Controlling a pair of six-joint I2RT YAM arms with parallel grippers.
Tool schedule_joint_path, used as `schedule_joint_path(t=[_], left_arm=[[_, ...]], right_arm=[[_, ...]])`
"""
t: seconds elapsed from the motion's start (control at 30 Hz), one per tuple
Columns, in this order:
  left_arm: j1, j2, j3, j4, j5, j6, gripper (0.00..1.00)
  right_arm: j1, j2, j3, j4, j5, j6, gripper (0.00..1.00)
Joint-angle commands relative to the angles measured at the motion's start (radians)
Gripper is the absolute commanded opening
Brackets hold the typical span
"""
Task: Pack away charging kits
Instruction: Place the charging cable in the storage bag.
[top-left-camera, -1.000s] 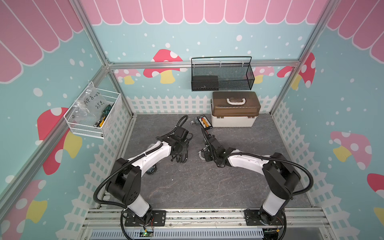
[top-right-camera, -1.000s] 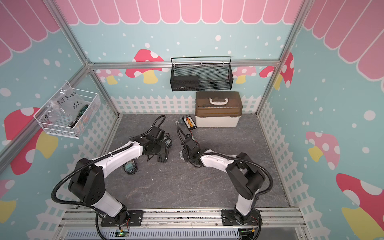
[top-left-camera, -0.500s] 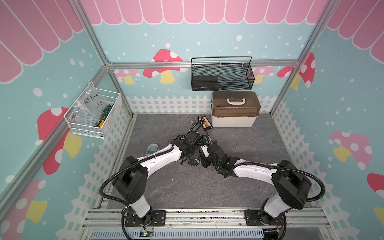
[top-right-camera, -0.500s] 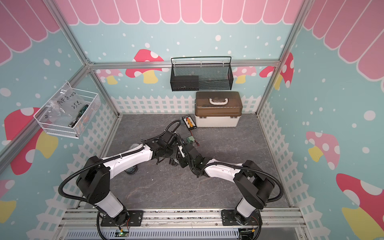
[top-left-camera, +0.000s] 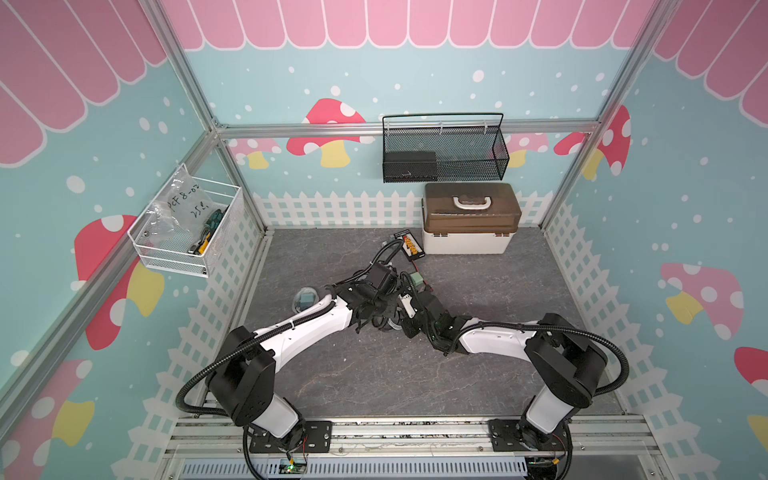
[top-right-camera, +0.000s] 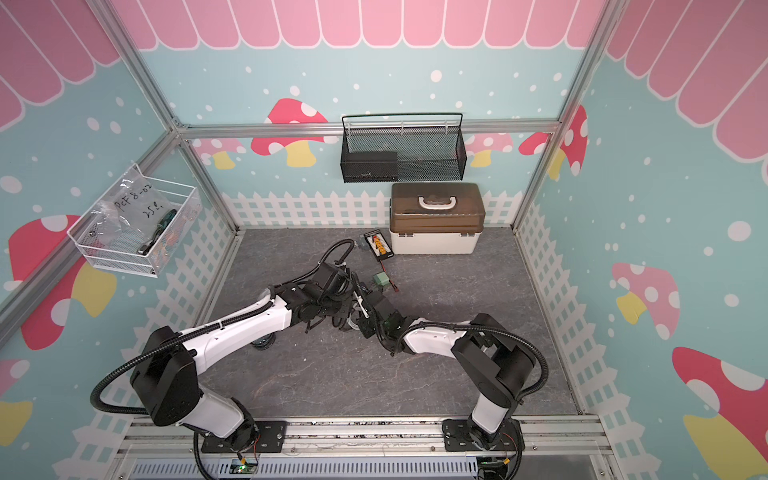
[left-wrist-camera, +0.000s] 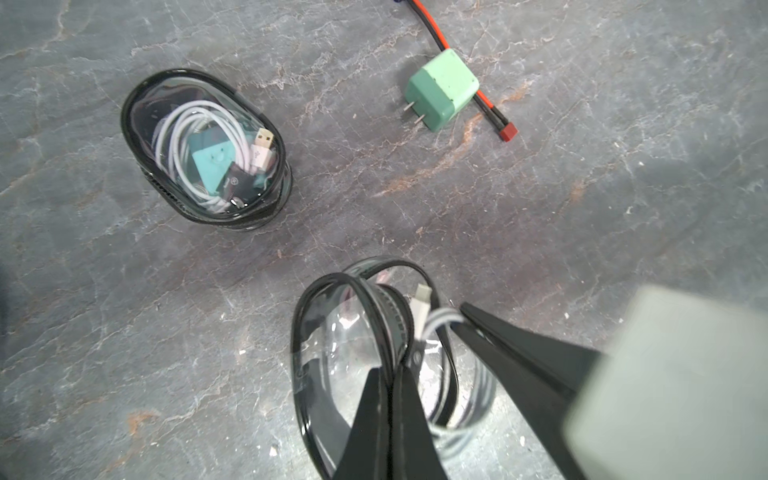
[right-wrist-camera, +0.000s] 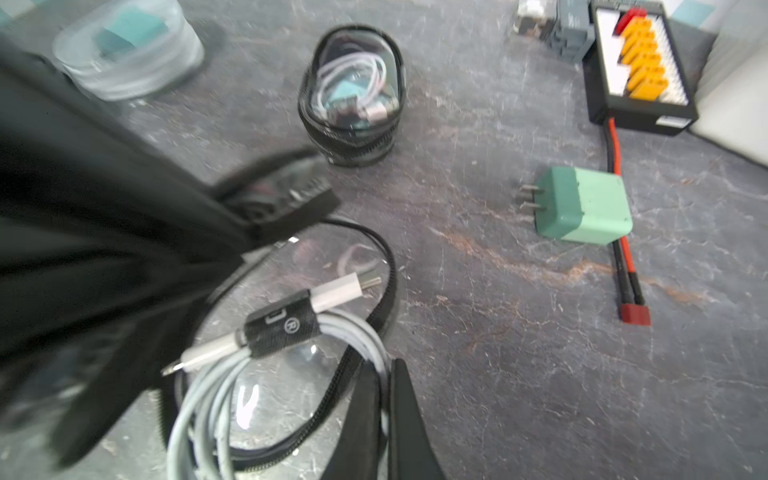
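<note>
An open clear pouch (left-wrist-camera: 328, 357) with a black zipper rim lies mid-floor. My left gripper (left-wrist-camera: 390, 370) is shut on its rim. My right gripper (right-wrist-camera: 384, 365) is shut on a grey-white cable coil (right-wrist-camera: 208, 399) bound by a black strap, which hangs over the pouch mouth. A loose green plug adapter (left-wrist-camera: 442, 95) (top-left-camera: 417, 280) lies on its side just beyond, prongs out. A closed pouch (left-wrist-camera: 203, 149) (right-wrist-camera: 353, 95) holds a white cable and a teal adapter. Another clear pouch (top-left-camera: 305, 299) holding a teal adapter sits left of my left arm.
A black board with orange connectors (right-wrist-camera: 636, 66) and its red-black wire (right-wrist-camera: 623, 257) lie near the adapter. A white box with a brown lid (top-left-camera: 469, 216) stands at the back. A black mesh basket (top-left-camera: 444, 153) and a white wire basket (top-left-camera: 187, 232) hang on the walls.
Both grippers have come together at mid-floor. My left arm swung right, which uncovered the clear pouch on its left.
</note>
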Motion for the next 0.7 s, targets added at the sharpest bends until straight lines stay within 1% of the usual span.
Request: schedule_joint_path(t=[0.0, 0.2, 0.33, 0.6, 0.67], left_arm=[[-0.018, -0.026, -0.034, 0.05, 0.067, 0.027, 0.0], [-0.032, 0.012, -0.045, 0.084, 0.094, 0.043, 0.0], [-0.032, 0.037, -0.049, 0.121, 0.134, 0.04, 0.0], [-0.033, 0.042, -0.072, 0.166, 0.185, 0.036, 0.0], [-0.033, 0.039, -0.087, 0.19, 0.215, 0.036, 0.0]], right_arm=[[-0.005, 0.019, 0.008, 0.018, -0.024, -0.026, 0.0], [-0.005, 0.012, 0.017, 0.015, -0.063, -0.023, 0.0], [-0.004, 0.021, 0.023, 0.03, -0.098, -0.009, 0.0], [-0.005, 0.083, 0.061, 0.025, -0.056, 0.022, 0.0], [-0.006, 0.103, 0.082, 0.008, -0.033, 0.045, 0.02]])
